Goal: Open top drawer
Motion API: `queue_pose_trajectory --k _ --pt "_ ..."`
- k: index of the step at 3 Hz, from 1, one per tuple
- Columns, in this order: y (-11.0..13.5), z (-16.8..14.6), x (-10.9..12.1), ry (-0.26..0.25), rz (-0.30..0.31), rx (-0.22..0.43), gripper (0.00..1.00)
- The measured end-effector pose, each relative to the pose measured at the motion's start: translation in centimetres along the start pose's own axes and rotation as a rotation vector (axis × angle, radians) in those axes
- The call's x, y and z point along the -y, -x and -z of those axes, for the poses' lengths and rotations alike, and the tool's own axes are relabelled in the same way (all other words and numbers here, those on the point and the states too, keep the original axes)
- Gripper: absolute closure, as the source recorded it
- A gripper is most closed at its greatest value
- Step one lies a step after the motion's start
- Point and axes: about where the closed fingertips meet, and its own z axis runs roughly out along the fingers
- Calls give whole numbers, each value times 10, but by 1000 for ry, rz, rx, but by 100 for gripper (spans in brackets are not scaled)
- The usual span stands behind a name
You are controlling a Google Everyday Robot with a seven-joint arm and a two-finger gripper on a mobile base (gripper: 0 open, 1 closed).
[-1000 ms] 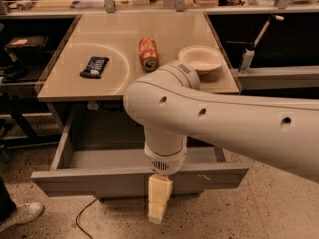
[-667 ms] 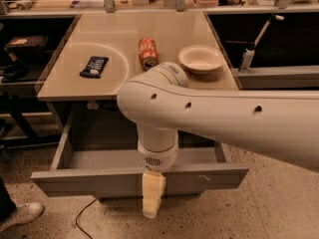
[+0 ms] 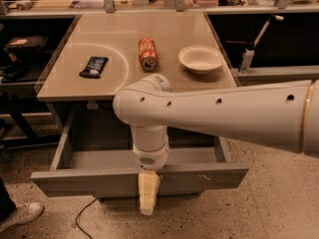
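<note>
my gripper [image 3: 148, 195] hangs down in front of the table [image 3: 169, 29], low, below the table's front edge. it points straight at the floor. i can't make out if it is spread wide or squeezed together.

the top drawer [image 3: 209, 176] sits under the table and sticks far out from the table's front edge. i can see its grey floor inside, and nothing lies in the part i can see. so i think the job is almost done or done.

the drawer's front is a long flat board. it runs side to side, the same way as the table's front edge. my gripper lies across the top of that board, near its middle, and its tip reaches down past the board on the side away from the table. i can't tell for sure if it touches. if the drawer must come out more, the pull has to go straight away from the table, not sideways, or the drawer could jam.

on the table lie a soda can [image 3: 147, 54], a white bowl [image 3: 201, 59] and a dark snack packet [image 3: 93, 66], all well back from the front edge.
</note>
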Motion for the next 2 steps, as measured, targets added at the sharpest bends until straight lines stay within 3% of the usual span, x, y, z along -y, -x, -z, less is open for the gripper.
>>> queue_pose_trajectory --k 1,2 --pt "3 -12 1 47 1 -52 0" --pt "-10 -24 -12 93 -12 -74 0"
